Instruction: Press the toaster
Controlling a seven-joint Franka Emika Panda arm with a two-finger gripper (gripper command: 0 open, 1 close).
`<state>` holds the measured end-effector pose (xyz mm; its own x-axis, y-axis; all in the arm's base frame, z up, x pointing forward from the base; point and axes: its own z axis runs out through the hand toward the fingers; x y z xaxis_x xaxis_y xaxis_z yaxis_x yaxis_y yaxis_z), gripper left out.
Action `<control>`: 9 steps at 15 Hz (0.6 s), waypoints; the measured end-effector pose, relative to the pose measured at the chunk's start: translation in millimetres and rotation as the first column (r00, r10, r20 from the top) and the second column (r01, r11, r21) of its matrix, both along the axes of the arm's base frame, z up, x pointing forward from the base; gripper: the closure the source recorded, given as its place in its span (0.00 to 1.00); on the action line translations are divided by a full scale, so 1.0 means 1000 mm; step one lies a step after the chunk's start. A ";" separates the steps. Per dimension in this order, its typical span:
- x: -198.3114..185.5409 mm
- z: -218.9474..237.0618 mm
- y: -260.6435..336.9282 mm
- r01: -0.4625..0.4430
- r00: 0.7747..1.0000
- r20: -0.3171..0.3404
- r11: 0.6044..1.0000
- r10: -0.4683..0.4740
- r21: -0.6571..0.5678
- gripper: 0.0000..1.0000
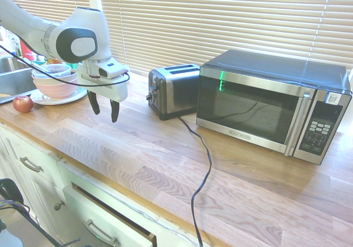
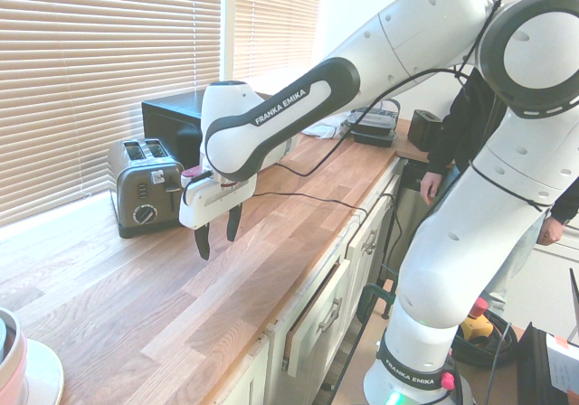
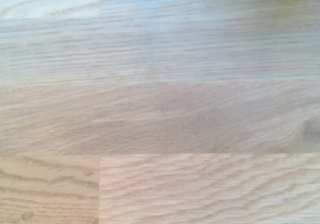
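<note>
Gripper (image 1: 105, 110) wide open, nothing held, above wood counter (image 1: 132, 153); toaster (image 1: 174, 90) near it, beside microwave (image 1: 270, 103). Wrist view blurry, seems just counter.

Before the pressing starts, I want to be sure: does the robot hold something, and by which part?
Nothing is held; the open end effector has only air between its fingers.

Slatted blinds (image 1: 220, 21) drawn over windows, daylight glowing between slats; wood counter (image 1: 138, 153) beneath, pale cabinets (image 1: 41, 186) under it, one drawer (image 1: 105, 219) ajar; white wall (image 2: 362, 7) beyond.
</note>
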<state>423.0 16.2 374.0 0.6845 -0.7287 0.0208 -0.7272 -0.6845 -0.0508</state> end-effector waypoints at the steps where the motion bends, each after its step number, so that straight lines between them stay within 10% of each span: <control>1: 0.000 -0.001 0.000 -0.002 1.000 -0.001 1.000 0.002 -0.003 0.00; 9: 0.018 0.022 -0.006 -0.059 0.995 0.075 0.994 0.066 -0.096 0.00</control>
